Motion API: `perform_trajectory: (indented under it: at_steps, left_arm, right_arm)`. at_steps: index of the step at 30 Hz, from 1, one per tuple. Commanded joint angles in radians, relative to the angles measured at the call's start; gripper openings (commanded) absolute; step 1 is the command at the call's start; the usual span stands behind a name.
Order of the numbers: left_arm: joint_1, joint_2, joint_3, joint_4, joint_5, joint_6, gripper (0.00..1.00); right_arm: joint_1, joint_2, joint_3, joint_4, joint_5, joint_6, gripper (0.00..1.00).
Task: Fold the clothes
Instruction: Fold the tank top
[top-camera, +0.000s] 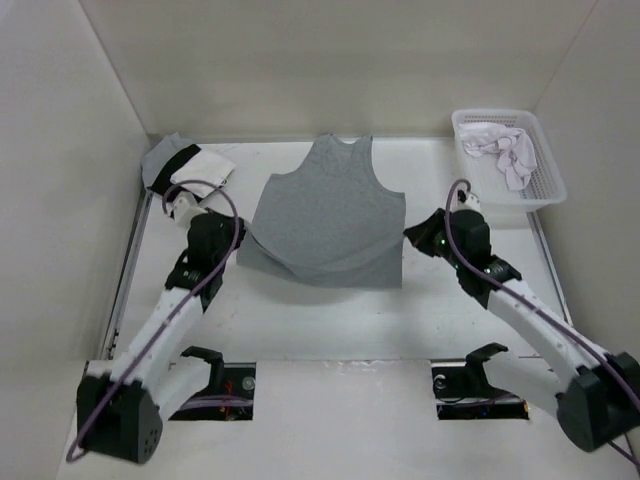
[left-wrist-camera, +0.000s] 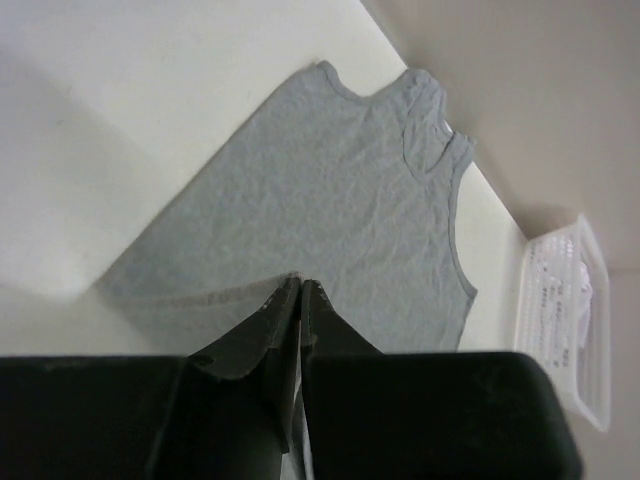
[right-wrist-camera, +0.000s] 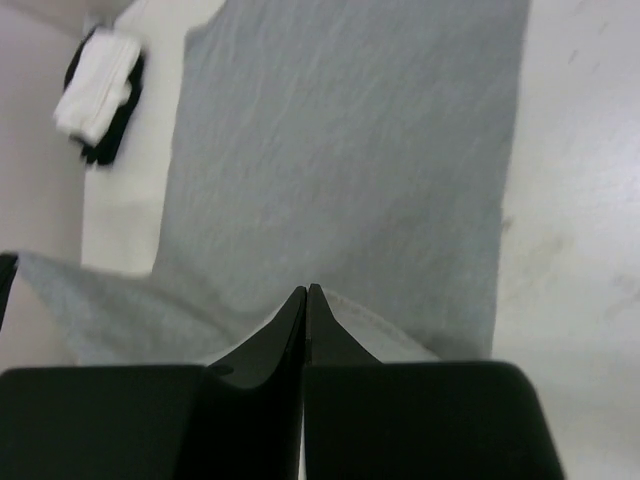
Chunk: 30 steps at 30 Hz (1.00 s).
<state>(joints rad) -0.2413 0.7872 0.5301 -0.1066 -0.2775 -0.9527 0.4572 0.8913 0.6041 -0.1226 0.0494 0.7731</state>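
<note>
tank top: your grey tank top (top-camera: 325, 215) is spread out in the middle of the worktop (top-camera: 320, 330), neck towards the back wall, curved hem towards the arm bases. Mostly flat, but the two near side corners are pulled up off the surface.
left claw: your left claw (top-camera: 243, 240) sits at the near left corner of the top. In its wrist view the jaws are pressed together with the hem edge pinched right at the tips.
right claw: your right claw (top-camera: 410, 233) is on the right side edge, same deal, jaws together with grey fabric bunching up on both sides of the tips (the wrist cam shows it best).
basket: a white plastic basket (top-camera: 548, 185) is in the far right corner, well apart from the top, with a white garment (top-camera: 508, 150) crumpled inside.
stack: the black, white and grey pile of clothes (top-camera: 185, 165) sits in the far left corner, just beyond your left arm.
</note>
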Motion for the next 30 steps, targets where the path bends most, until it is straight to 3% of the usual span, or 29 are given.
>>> perform_trajectory:
  at_steps: [1, 7, 12, 14, 16, 17, 19, 24, 26, 28, 30]
  left_arm:
    - [0.023, 0.260, 0.169, 0.368, -0.025, 0.032, 0.00]
    - [0.055, 0.806, 0.679, 0.446, -0.028, 0.074, 0.00]
    - [0.075, 1.280, 1.221, 0.332, -0.003, 0.097, 0.03]
    - [0.078, 1.452, 1.432, 0.296, 0.004, 0.106, 0.11]
    - [0.083, 1.546, 1.542, 0.257, 0.023, 0.118, 0.34]
    - [0.090, 1.537, 1.513, 0.254, 0.034, 0.114, 0.40]
    - [0.101, 1.442, 1.339, 0.310, 0.026, 0.117, 0.48]
    - [0.101, 1.106, 0.773, 0.539, -0.003, 0.105, 0.47]
    - [0.092, 0.987, 0.560, 0.590, -0.019, 0.083, 0.44]
    - [0.093, 0.922, 0.417, 0.599, -0.005, 0.043, 0.40]
    - [0.109, 0.905, 0.325, 0.608, 0.061, -0.012, 0.40]
  right_arm:
    - [-0.138, 0.174, 0.144, 0.296, -0.048, -0.034, 0.00]
    - [-0.284, 0.585, 0.509, 0.377, -0.123, -0.023, 0.00]
    - [-0.367, 0.981, 0.909, 0.350, -0.143, 0.006, 0.00]
    - [-0.390, 1.137, 1.075, 0.336, -0.137, 0.047, 0.03]
    - [-0.398, 1.266, 1.213, 0.302, -0.149, 0.080, 0.26]
    - [-0.397, 1.299, 1.255, 0.263, -0.166, 0.078, 0.38]
    - [-0.394, 1.289, 1.237, 0.226, -0.178, 0.046, 0.48]
    - [-0.337, 1.039, 0.898, 0.314, -0.093, 0.011, 0.51]
    - [-0.288, 0.951, 0.765, 0.362, -0.076, 0.003, 0.37]
    - [-0.243, 0.891, 0.657, 0.391, -0.082, 0.003, 0.11]
    - [-0.211, 0.848, 0.567, 0.411, -0.071, 0.011, 0.00]
